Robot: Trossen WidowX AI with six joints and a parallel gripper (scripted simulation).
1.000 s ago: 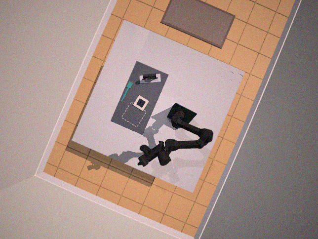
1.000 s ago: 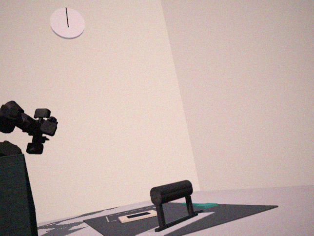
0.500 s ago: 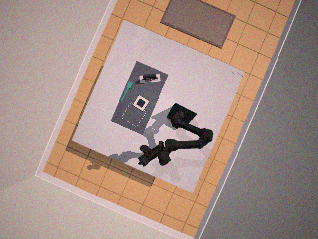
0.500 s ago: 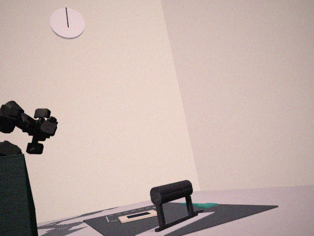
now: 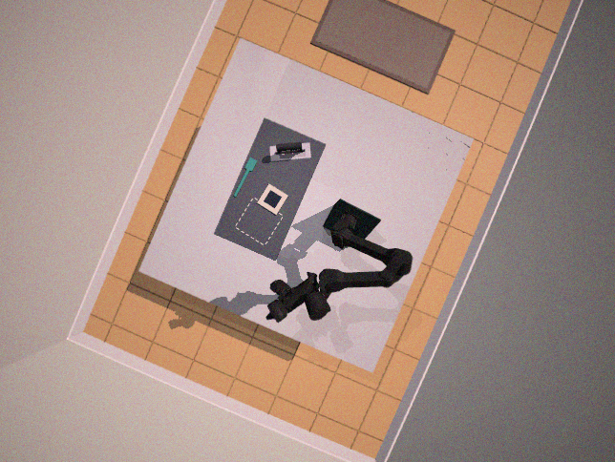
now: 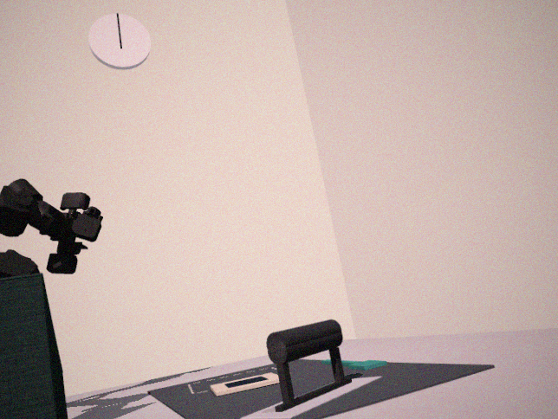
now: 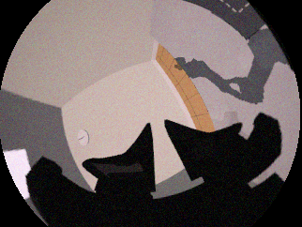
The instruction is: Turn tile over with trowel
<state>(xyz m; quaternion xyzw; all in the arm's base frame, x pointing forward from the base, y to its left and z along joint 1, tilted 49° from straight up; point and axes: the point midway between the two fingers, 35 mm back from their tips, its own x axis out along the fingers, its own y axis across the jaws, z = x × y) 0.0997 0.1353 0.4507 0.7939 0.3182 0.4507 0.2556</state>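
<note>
The cream tile (image 5: 274,199) (image 6: 243,383) lies flat on the dark mat (image 5: 298,183) (image 6: 405,373) with its dark marked square facing up. It overlaps one corner of the dashed outline (image 5: 249,237). The small teal trowel (image 5: 244,177) (image 6: 360,364) lies on the mat's edge beside the tile, untouched. My gripper (image 5: 270,314) (image 6: 61,263) (image 7: 158,124) is partly open and empty. It hangs in the air over the table's edge, well away from the mat; the wrist view shows only wall and a grey patch between the fingers.
A float with a black roll handle (image 5: 289,150) (image 6: 307,346) stands on the mat beyond the tile. The arm's dark green base block (image 5: 365,218) (image 6: 22,342) sits on the grey table (image 5: 388,149). A brown rug (image 5: 382,39) lies on the tiled floor.
</note>
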